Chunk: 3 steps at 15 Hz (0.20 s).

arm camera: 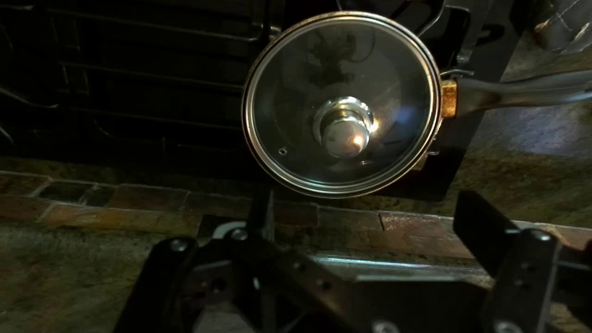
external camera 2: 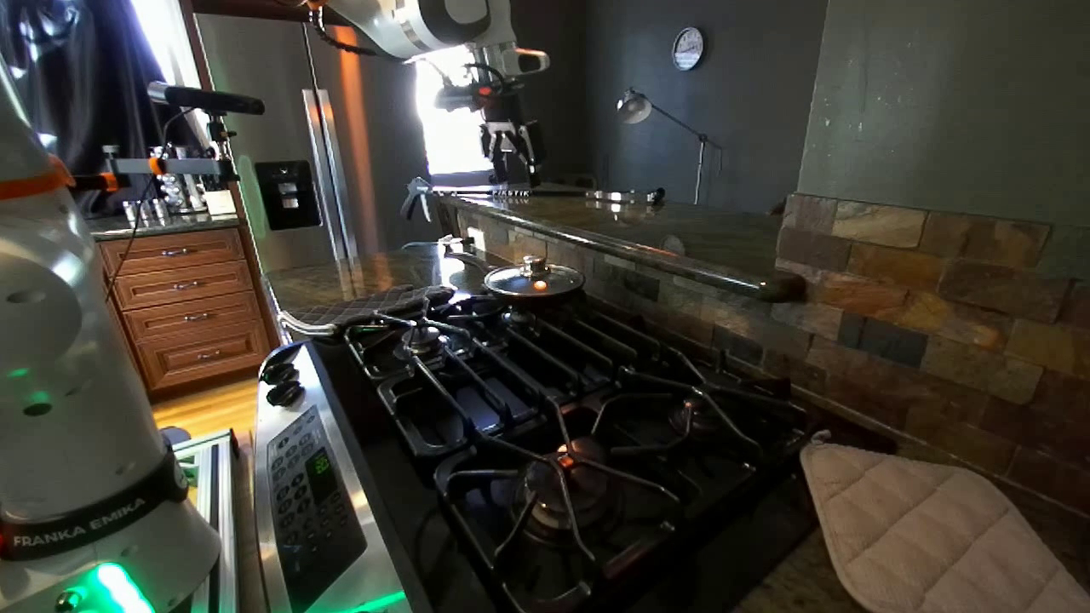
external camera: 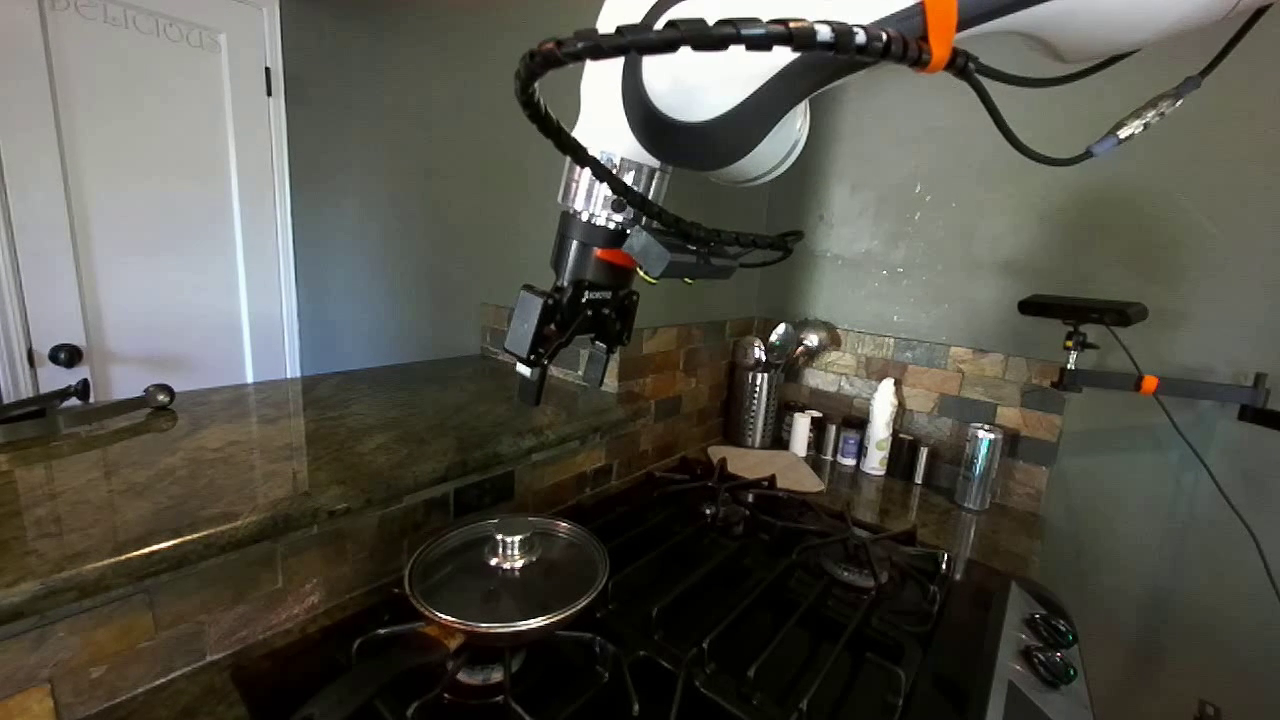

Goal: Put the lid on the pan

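The round glass lid (external camera: 470, 580) with its metal rim and steel knob lies flat on top of the pan (external camera: 375, 668) on the stove. In the wrist view, the lid (arm camera: 296, 92) covers the pan, and the pan's dark handle (arm camera: 518, 94) points right. The lid (external camera 2: 511, 283) also shows at the stove's far end in an exterior view, where the pan is mostly hidden under it. My gripper (external camera: 565, 378) is open and empty, high above and apart from the lid, over the raised ledge. It also shows in an exterior view (external camera 2: 517, 174) and in the wrist view (arm camera: 363, 206).
The raised stone ledge (external camera: 380, 420) runs beside the stove, with metal tools (external camera: 100, 408) on it. Black grates (external camera 2: 562, 400) cover the stove. A utensil holder (external camera: 755, 405), bottles (external camera: 880, 430), a canister (external camera: 978, 465) and a pot holder (external camera 2: 937, 519) stand or lie at one end.
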Available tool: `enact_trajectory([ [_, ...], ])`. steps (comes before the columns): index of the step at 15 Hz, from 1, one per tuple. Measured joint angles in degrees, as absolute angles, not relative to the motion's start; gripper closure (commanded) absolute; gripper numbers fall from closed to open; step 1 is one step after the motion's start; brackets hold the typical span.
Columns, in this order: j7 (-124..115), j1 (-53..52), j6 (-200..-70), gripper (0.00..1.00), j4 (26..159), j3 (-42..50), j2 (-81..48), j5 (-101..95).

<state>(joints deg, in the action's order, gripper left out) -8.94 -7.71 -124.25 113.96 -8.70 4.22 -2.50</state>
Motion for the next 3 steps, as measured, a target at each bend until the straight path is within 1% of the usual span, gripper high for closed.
enact_trajectory([
  [3, -9.50, -7.72, -123.74, 0.00, 114.04, -8.86, 5.31, -2.61],
])
